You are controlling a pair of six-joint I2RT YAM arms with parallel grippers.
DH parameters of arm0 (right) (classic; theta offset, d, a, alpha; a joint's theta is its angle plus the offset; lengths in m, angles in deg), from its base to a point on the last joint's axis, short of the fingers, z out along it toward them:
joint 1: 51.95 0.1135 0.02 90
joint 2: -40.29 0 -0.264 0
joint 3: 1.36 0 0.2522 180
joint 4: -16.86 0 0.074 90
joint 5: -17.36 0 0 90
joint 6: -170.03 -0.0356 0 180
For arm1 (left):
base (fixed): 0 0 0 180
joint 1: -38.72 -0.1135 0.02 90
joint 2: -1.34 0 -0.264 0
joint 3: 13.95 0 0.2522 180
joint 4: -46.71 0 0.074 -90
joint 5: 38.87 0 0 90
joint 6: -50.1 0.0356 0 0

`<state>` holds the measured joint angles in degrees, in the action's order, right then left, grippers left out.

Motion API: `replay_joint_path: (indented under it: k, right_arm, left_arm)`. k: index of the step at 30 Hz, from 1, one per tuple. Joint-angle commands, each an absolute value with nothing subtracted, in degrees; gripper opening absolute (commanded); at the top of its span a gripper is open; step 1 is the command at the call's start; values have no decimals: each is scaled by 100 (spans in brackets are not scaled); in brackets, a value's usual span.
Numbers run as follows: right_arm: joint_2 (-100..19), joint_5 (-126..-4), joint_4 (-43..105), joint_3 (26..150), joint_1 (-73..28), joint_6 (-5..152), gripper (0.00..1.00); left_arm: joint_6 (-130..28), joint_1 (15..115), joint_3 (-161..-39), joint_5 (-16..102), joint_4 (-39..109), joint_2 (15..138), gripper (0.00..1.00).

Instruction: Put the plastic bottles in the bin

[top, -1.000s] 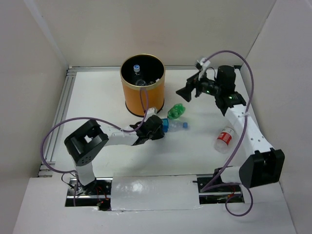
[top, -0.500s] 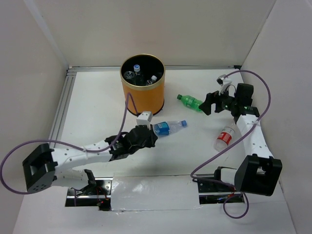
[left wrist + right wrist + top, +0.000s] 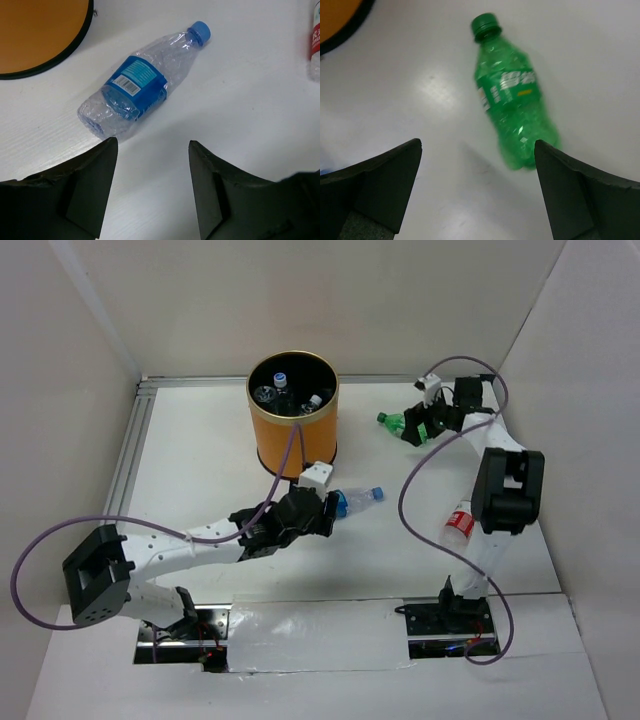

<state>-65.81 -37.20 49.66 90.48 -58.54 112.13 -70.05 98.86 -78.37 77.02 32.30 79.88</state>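
The clear bottle with the blue cap and label [image 3: 357,498] [image 3: 145,87] lies on its side on the table, just beyond my left gripper [image 3: 322,512] [image 3: 152,146], which is open and empty. The green bottle [image 3: 391,422] [image 3: 515,102] lies on its side near the back right, its base by the right fingertip of my open, empty right gripper [image 3: 413,430] [image 3: 477,147]. The clear bottle with the red label [image 3: 460,524] [image 3: 315,45] lies at the right beside the right arm. The orange bin [image 3: 293,435] stands at the back, with bottles inside it.
The bin's orange wall and dark base [image 3: 40,35] fill the top-left corner of the left wrist view; its edge [image 3: 340,17] also shows in the right wrist view. An aluminium rail [image 3: 125,470] runs along the table's left side. White walls close in the left, back and right.
My left gripper has opened and let go of the blue-capped bottle, which now lies on the table. The green bottle sits farther back, and my right gripper has swung back to it.
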Motion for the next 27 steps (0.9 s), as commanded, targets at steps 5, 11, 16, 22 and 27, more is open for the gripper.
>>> replay_joint_path:
  k: [5,11,16,22,27]
  right_arm:
    - [-8791,-4416,5214,11774,-5634,11992,100]
    - [-9865,-4576,5618,12920,-5511,12518,100]
    - [-10234,-4812,6022,13200,-5537,12670,96]
    - [-9999,-4137,6770,12897,-5898,12512,59]
    - [-8911,-3162,7760,12464,-6012,12669,5]
  left_arm:
    - [-7479,10191,-7501,8145,2769,7228,71]
    - [-7752,10428,-7614,8514,2302,7104,72]
    - [-7480,10429,-7912,8514,2301,7297,72]
    - [-6235,10482,-8510,8690,2722,8025,75]
    - [-5275,10236,-9099,8480,3346,8991,76]
